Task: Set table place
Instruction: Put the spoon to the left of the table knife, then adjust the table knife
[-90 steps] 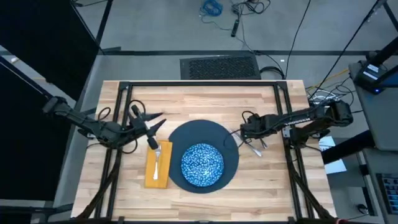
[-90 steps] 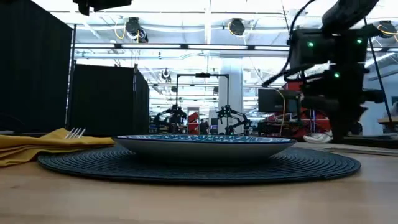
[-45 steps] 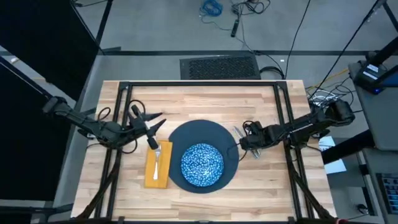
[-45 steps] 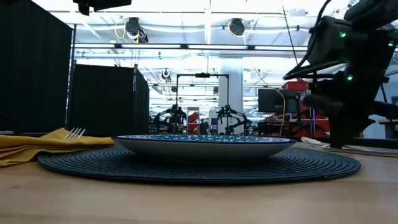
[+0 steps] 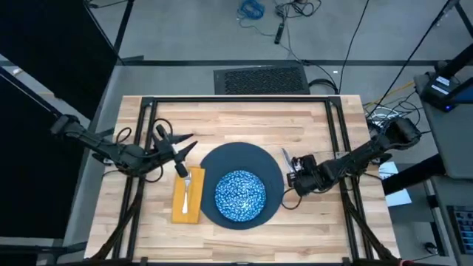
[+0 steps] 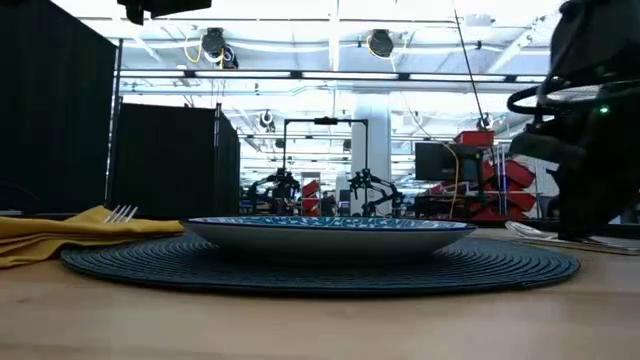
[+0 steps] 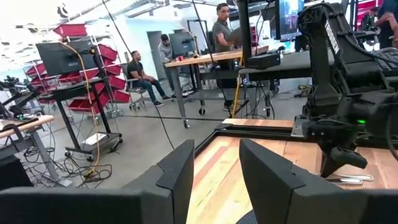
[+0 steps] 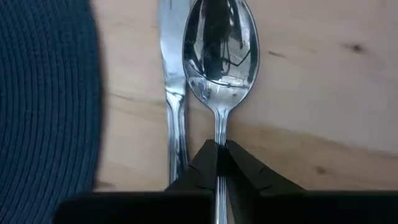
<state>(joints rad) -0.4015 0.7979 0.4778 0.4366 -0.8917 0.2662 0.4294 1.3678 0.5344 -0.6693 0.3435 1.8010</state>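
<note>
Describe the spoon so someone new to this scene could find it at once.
Start at the large dark round placemat mid-table and look just off its right edge, where two silver pieces lie together. The spoon is the one farther from the plate, beside the knife, its handle pinched by the right end effector.

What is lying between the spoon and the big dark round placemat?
The knife lies on the bare table between the spoon and the dark placemat, seen in the right wrist view. The right gripper pinches the spoon's handle.

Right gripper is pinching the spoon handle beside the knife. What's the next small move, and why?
Probably open the right gripper and lift away. The spoon already seems to lie flat on the table, parallel beside the knife, right of the plate. The fork rests on the napkin.
</note>
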